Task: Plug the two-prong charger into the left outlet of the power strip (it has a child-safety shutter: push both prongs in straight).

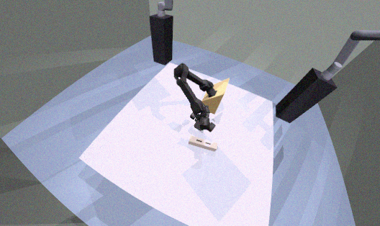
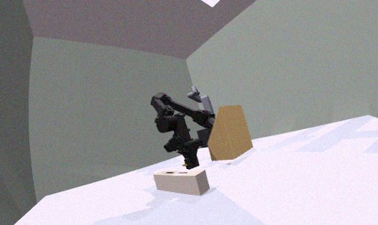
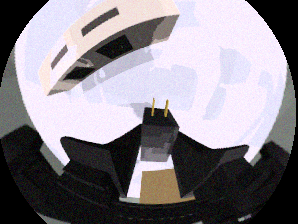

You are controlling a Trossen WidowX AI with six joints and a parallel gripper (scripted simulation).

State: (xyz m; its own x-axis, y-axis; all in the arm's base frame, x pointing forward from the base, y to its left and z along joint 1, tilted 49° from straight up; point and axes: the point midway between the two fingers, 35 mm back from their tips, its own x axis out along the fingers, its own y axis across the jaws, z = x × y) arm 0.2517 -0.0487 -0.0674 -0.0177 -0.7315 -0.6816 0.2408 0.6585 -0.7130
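Observation:
A beige power strip [image 1: 203,143] [image 2: 181,181] [image 3: 109,36] lies flat on the white table, with two dark outlets on its top face. My gripper [image 1: 204,127] [image 2: 190,163] [image 3: 154,127] is shut on the dark two-prong charger [image 3: 158,131], whose two brass prongs [image 3: 160,106] point down and forward. The gripper hangs just above the table, behind the strip and a little short of it. In the wrist view the strip sits above and left of the prongs, slanted.
A tan wedge-shaped block [image 1: 216,96] [image 2: 230,133] stands behind the arm. Two black pedestals carrying grey robot arms stand at the table's far edge and right side.

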